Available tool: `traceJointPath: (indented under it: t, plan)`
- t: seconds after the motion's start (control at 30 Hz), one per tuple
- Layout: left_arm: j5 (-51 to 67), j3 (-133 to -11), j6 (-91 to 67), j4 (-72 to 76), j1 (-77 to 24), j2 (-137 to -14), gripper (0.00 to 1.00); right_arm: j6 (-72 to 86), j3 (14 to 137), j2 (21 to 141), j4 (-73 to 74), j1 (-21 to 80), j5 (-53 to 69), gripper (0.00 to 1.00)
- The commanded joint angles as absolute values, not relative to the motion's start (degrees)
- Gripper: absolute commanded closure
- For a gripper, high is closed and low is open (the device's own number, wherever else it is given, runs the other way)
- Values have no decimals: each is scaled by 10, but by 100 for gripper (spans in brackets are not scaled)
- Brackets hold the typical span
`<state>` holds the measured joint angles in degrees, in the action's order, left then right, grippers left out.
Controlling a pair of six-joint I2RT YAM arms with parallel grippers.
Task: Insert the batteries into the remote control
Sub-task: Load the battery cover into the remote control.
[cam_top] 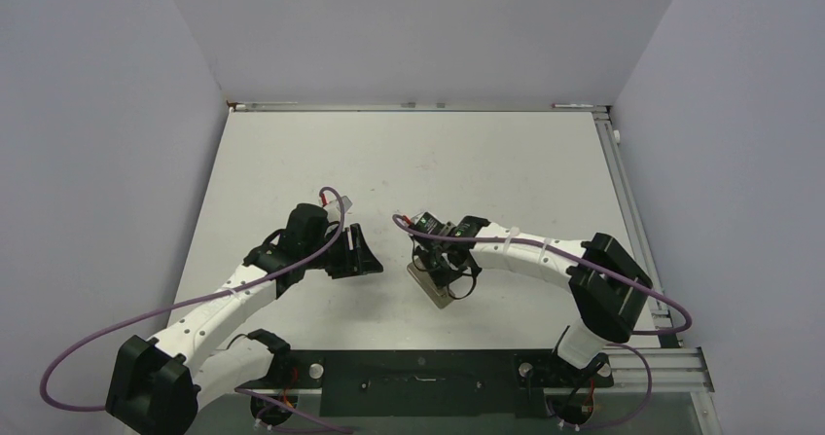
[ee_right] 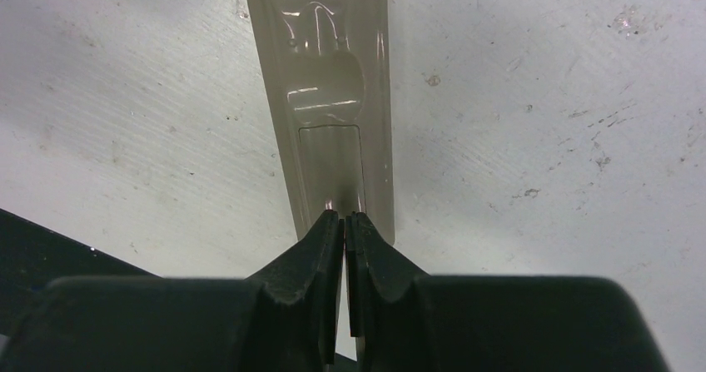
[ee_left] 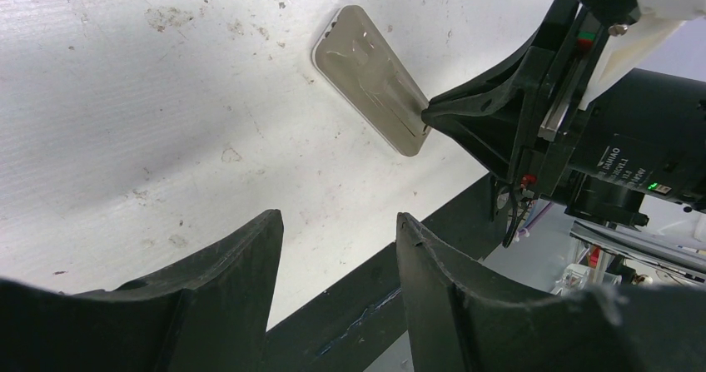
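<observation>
The remote control (cam_top: 435,286) lies face down on the white table, its light grey back up, with a rectangular panel outlined near its near end. It also shows in the left wrist view (ee_left: 370,79) and the right wrist view (ee_right: 329,97). My right gripper (ee_right: 344,216) is shut, and its tips rest on the near end of that panel; it also shows from above (cam_top: 449,271) and in the left wrist view (ee_left: 427,122). My left gripper (ee_left: 337,218) is open and empty, a short way left of the remote (cam_top: 368,257). No batteries are in view.
A black strip (cam_top: 418,377) runs along the table's near edge between the arm bases. Grey walls stand close on the left, back and right. A metal rail (cam_top: 623,192) borders the table's right edge.
</observation>
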<state>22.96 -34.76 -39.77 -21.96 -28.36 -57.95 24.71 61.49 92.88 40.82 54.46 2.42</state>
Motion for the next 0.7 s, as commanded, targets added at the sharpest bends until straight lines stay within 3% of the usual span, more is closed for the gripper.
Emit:
traceJointPath:
  t: [0.0, 0.67]
  plan:
    - [236, -359, -390, -209, -279, -581, 50, 250, 604, 925, 381, 547, 23, 91]
    - [244, -358, -390, -203, -279, -591, 51, 250, 588, 946, 370, 547, 32, 91]
